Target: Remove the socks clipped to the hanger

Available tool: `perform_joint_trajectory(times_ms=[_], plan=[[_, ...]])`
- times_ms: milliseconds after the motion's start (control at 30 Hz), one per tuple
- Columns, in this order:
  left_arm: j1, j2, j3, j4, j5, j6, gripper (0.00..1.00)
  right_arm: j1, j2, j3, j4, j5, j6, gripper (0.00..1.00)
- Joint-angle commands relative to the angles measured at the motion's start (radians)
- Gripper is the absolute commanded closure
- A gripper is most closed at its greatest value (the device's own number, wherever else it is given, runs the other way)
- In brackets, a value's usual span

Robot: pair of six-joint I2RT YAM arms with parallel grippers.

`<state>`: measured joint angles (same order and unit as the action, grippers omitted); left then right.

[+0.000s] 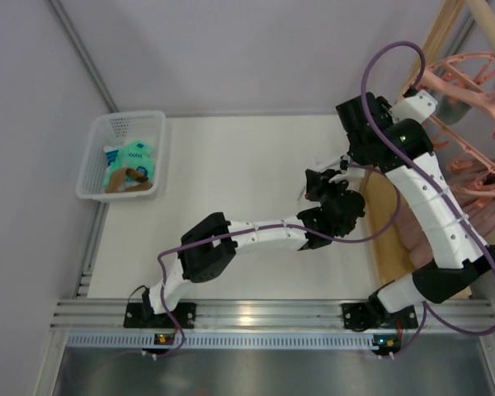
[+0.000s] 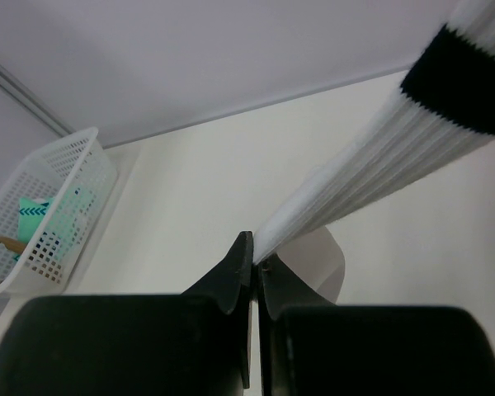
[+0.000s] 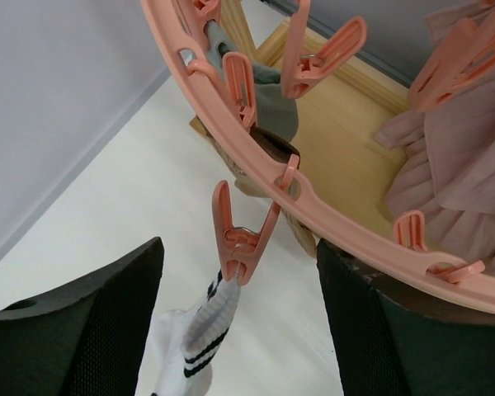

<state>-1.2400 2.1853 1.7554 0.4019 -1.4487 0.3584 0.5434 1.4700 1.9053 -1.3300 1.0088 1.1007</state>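
Pinching the white sock (image 2: 371,173) in my left claw (image 2: 253,249), below the hanger (image 3: 330,213); right claw (image 3: 238,249) spread wide (beneath one dangling clip (image 3: 241,239)).

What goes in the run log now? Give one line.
left end effector: shut on white sock | right end effector: open around clip | hanger: sock end at clip | basket: socks inside

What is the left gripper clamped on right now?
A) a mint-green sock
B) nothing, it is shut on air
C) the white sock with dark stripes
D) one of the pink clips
C: in the left wrist view the left gripper has its jaws pinched shut on one end of the white sock, whose dark stripe shows farther along.
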Motion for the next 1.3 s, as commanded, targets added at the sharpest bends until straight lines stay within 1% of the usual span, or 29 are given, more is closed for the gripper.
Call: perform_joint_trajectory(times_ms=[0,33,67,333,367,533,567,633,667,733,933,1033,1100,1167,1200,1233,1267], plan=[[0.001,-0.047,-0.002,-0.003,-0.11,0.004,1.0,-0.007,-0.017,-0.005,-0.087,0.116,0.024,0.29],[-0.001,-0.047,-0.004,-0.003,-0.11,0.001,1.0,-0.011,-0.023,-0.012,-0.083,0.117,0.028,0.31],[-0.001,-0.047,-0.004,-0.003,-0.11,-0.001,1.0,-0.014,-0.028,-0.021,-0.08,0.117,0.031,0.36],[-0.004,-0.052,-0.004,-0.003,-0.111,0.001,1.0,-0.022,-0.02,-0.025,-0.075,0.14,0.047,0.48],[-0.004,-0.052,-0.004,-0.002,-0.113,0.001,1.0,-0.022,-0.017,-0.026,-0.08,0.143,0.051,0.55],[-0.004,-0.055,-0.004,-0.003,-0.114,0.002,1.0,-0.023,-0.02,-0.038,-0.084,0.143,0.06,0.69],[-0.006,-0.055,-0.005,-0.003,-0.113,0.002,1.0,-0.023,-0.022,-0.038,-0.084,0.143,0.06,0.76],[-0.007,-0.056,-0.007,-0.002,-0.113,0.002,1.0,-0.023,-0.023,-0.037,-0.084,0.14,0.057,0.86],[-0.007,-0.056,-0.008,-0.003,-0.114,0.002,1.0,-0.023,-0.023,-0.035,-0.083,0.137,0.054,0.93],[-0.007,-0.058,-0.011,-0.003,-0.114,0.002,1.0,-0.023,-0.023,-0.034,-0.08,0.131,0.053,1.0],[-0.004,-0.064,-0.031,-0.005,-0.096,0.008,1.0,-0.023,-0.031,-0.037,-0.086,0.123,0.051,1.0],[0.013,-0.088,-0.079,-0.009,-0.03,0.008,1.0,-0.025,-0.051,-0.054,-0.08,0.113,0.048,1.0],[0.028,-0.111,-0.143,-0.012,0.0,0.008,1.0,-0.023,-0.066,-0.071,-0.058,0.102,0.012,1.0],[0.059,-0.18,-0.213,-0.018,0.051,0.002,1.0,-0.025,-0.092,-0.103,-0.011,0.079,-0.022,1.0],[0.083,-0.25,-0.294,-0.034,0.123,-0.053,1.0,-0.025,-0.102,-0.11,-0.002,0.065,-0.042,1.0],[0.099,-0.29,-0.316,-0.093,0.173,-0.126,1.0,-0.023,-0.117,-0.127,0.02,0.056,-0.056,1.0],[0.117,-0.33,-0.323,-0.365,0.248,-0.236,1.0,-0.023,-0.125,-0.135,0.029,0.05,-0.065,0.99]])
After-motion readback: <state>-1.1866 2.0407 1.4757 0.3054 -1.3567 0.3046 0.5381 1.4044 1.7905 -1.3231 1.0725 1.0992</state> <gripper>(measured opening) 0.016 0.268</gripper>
